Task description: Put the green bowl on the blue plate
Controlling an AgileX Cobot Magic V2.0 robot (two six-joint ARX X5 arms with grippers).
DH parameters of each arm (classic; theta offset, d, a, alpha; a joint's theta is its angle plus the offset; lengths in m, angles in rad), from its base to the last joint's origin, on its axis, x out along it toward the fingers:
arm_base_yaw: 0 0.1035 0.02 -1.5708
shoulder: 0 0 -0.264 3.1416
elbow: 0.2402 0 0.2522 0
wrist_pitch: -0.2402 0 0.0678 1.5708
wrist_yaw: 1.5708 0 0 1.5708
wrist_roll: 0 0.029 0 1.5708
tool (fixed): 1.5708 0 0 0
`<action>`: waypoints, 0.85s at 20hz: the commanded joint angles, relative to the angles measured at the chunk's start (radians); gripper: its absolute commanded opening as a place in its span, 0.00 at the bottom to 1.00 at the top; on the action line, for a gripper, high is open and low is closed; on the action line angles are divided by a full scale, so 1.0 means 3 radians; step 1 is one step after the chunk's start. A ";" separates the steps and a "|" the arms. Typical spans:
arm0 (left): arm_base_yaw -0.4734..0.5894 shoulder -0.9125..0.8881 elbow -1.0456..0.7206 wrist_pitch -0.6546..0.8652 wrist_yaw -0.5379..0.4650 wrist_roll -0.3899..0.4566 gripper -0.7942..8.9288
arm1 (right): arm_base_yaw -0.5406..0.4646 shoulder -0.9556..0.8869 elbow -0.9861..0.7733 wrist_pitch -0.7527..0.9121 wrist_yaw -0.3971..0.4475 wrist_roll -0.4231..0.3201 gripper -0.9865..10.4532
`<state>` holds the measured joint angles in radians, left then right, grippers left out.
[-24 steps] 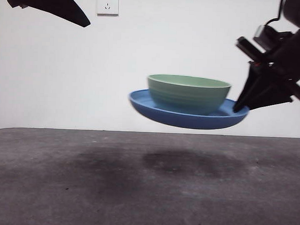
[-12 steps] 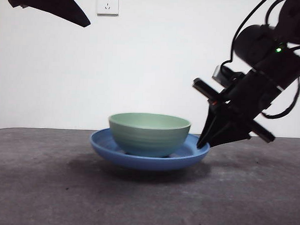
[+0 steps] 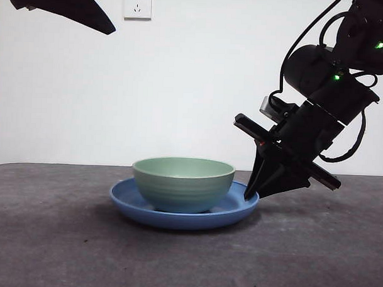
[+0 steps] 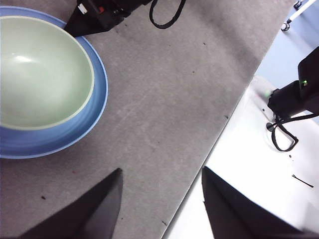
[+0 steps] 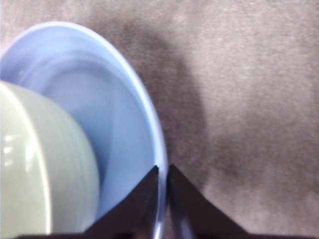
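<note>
The pale green bowl (image 3: 183, 183) sits inside the wide blue plate (image 3: 236, 210), which rests on the grey table. Both also show in the left wrist view, the bowl (image 4: 40, 69) in the plate (image 4: 75, 134), and in the right wrist view, the bowl (image 5: 45, 169) in the plate (image 5: 124, 119). My right gripper (image 3: 253, 195) comes down from the upper right and is shut on the plate's right rim; its tips (image 5: 163, 172) pinch the rim. My left gripper (image 4: 159, 179) is open and empty, held high at the upper left (image 3: 101, 24).
A grey mat covers the table (image 3: 187, 257). Its edge and a white surface (image 4: 249, 164) beside it show in the left wrist view. A white wall with a socket (image 3: 137, 3) is behind.
The right gripper has carried the plate with the bowl down and to the left, from the air onto the table. The left arm has not moved.
</note>
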<state>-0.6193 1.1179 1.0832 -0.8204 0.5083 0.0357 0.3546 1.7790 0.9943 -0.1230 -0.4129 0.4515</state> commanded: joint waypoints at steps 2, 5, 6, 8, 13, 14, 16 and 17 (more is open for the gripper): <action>-0.0029 0.0018 0.0032 -0.0009 0.0027 0.0029 0.34 | 0.0031 0.0047 0.0071 -0.0045 -0.0003 0.0046 0.22; -0.0029 0.0018 0.0032 -0.0009 0.0027 0.0029 0.34 | 0.0031 0.0018 0.0071 -0.0121 -0.0003 0.0046 0.28; -0.0029 0.0018 0.0032 -0.0009 0.0027 0.0028 0.34 | 0.0031 -0.0011 0.0071 -0.0146 -0.0001 0.0045 0.30; -0.0028 0.0018 0.0032 -0.0009 0.0027 0.0029 0.34 | 0.0029 -0.0139 0.0071 -0.0252 0.0071 0.0038 0.30; -0.0029 0.0018 0.0032 -0.0009 0.0027 0.0028 0.34 | 0.0029 -0.0790 0.0071 -0.0703 0.0333 -0.0290 0.30; -0.0029 0.0018 0.0032 -0.0008 0.0027 0.0028 0.34 | 0.0029 -0.0959 0.0071 -0.0821 0.0333 -0.0378 0.30; -0.0028 0.0018 0.0032 -0.0008 0.0027 0.0029 0.34 | 0.0038 -0.1324 0.0071 -0.1099 0.0326 -0.0543 0.30; -0.0029 0.0018 0.0032 -0.0008 0.0027 0.0029 0.34 | 0.0053 -0.1509 0.0071 -0.1254 0.0324 -0.0622 0.30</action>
<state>-0.6193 1.1179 1.0832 -0.8303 0.5083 0.0357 0.3618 1.3205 0.9951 -0.5011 -0.3145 0.3088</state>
